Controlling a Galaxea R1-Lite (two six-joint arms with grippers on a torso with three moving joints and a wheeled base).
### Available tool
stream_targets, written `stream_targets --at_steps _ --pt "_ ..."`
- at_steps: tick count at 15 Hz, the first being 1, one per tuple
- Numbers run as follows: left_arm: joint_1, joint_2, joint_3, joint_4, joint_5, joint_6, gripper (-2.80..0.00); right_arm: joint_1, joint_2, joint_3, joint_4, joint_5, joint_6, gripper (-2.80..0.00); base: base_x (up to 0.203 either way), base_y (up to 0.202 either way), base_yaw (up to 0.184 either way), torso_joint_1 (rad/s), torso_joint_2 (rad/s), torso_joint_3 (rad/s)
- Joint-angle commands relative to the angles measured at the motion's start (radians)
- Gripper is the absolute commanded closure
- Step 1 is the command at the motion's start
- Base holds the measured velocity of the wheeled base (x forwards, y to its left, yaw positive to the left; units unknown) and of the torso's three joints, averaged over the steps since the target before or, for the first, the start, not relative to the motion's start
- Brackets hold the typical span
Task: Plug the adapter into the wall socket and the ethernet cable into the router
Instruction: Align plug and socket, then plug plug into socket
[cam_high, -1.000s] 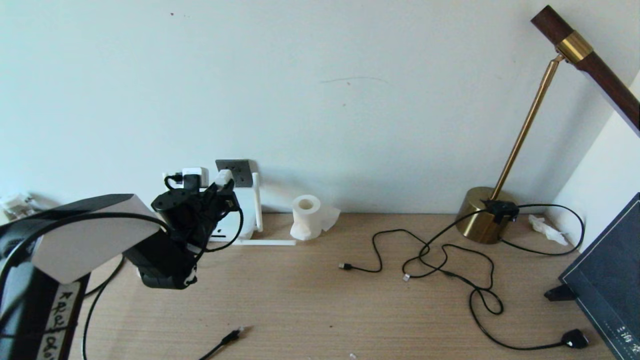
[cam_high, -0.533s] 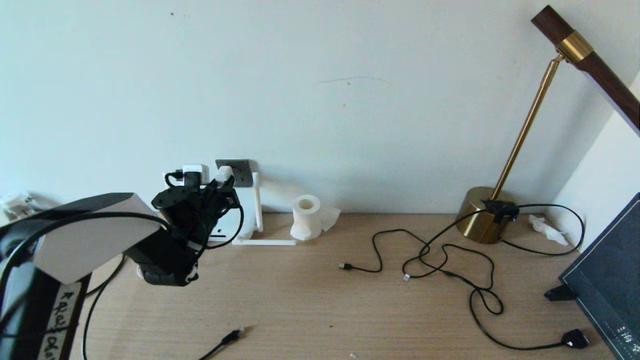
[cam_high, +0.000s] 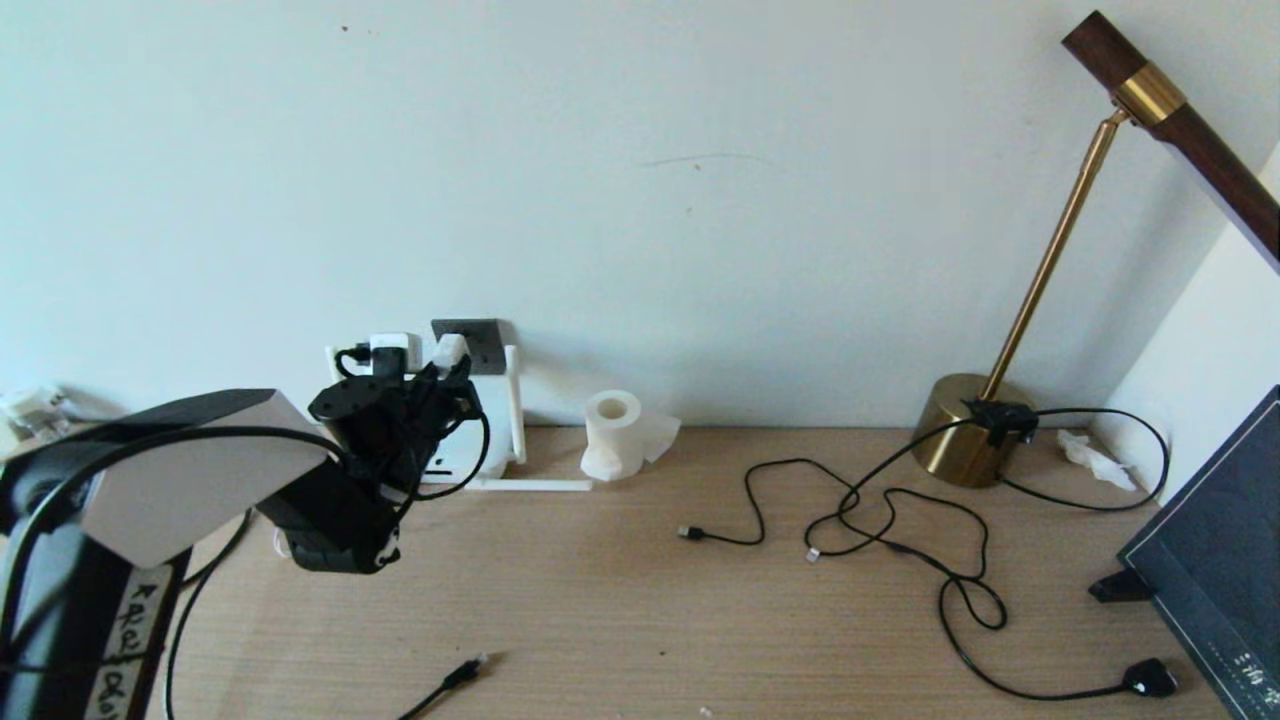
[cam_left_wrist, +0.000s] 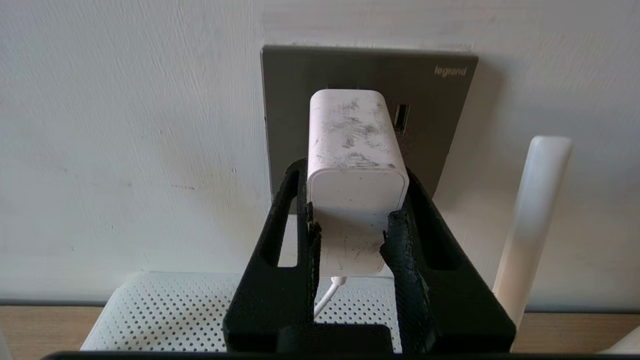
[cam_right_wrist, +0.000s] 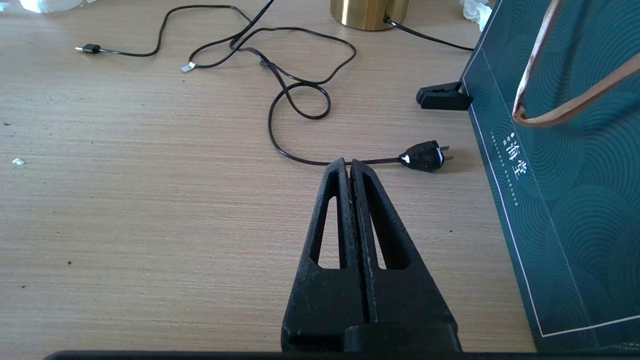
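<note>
White and scuffed, the small rounded plastic adapter (cam_left_wrist: 356, 150) sits clamped between the two black fingers of our left tool (cam_left_wrist: 350, 225), its nose meeting the dark grey square wall socket (cam_left_wrist: 440, 115). From the wrist view we cannot tell whether the pins are fully seated or only just touching the plate. Its thin white cord (cam_left_wrist: 327, 297) drops behind the fingers toward the flat white perforated router (cam_left_wrist: 165, 310), which lies on the wooden surface (cam_high: 650, 600) directly below the socket, one slim antenna (cam_left_wrist: 530, 215) standing just beside the plate.

We judge the adapter step to be at its end: the next move calls for a firm, straight push into the wall, then letting go without tugging the block sideways.

Our right tool (cam_right_wrist: 350, 167) hangs closed and empty over the surface, near a black two-pin plug (cam_right_wrist: 425, 156). The thin black ethernet cable (cam_high: 450, 683) lies with its clip plug near the front edge of the surface, well apart from the router, so that step has not begun. It will call for a pinch just behind the clip and careful lining-up with a port.
</note>
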Motion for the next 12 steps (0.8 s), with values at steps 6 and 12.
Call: stream_targets --at_steps 6,12 --pt "-0.001 -0.004 0.021 -0.008 0.001 0.0 0.0 0.0 0.001 0.0 0.001 0.0 -0.001 0.0 0.0 0.0 0.0 0.0 0.0 0.0" --pt "0.001 0.014 -0.032 -0.008 -0.004 0.001 0.0 0.0 0.001 0.0 0.001 0.0 -0.001 0.0 0.0 0.0 0.0 0.0 0.0 0.0"
